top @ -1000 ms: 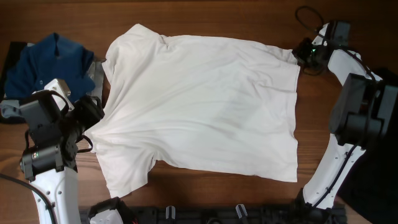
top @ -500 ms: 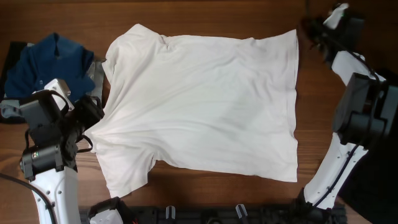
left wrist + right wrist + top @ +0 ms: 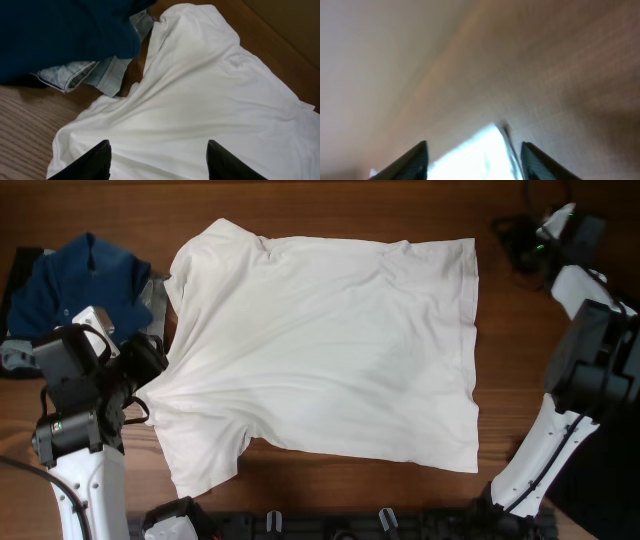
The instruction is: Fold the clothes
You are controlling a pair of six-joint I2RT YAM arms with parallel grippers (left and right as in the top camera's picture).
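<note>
The left fingers (image 3: 95,161) are hanging open over the white shirt (image 3: 330,340); the right fingers (image 3: 412,162) are gaping, empty; only the left wrist view is resolving denim (image 3: 75,75)

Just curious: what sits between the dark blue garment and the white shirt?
Pale denim, poking from under the dark blue garment beside the white shirt; clearest in the left wrist view.

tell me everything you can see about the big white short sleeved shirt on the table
The white short-sleeved shirt is plain, soft thin fabric, lightly creased. It lies spread flat on the brown wooden table, sleeves and neck end toward the left arm, straight hem toward the right. Its neck edge is beside a light blue denim garment, and the open left gripper hangs over it there.
</note>
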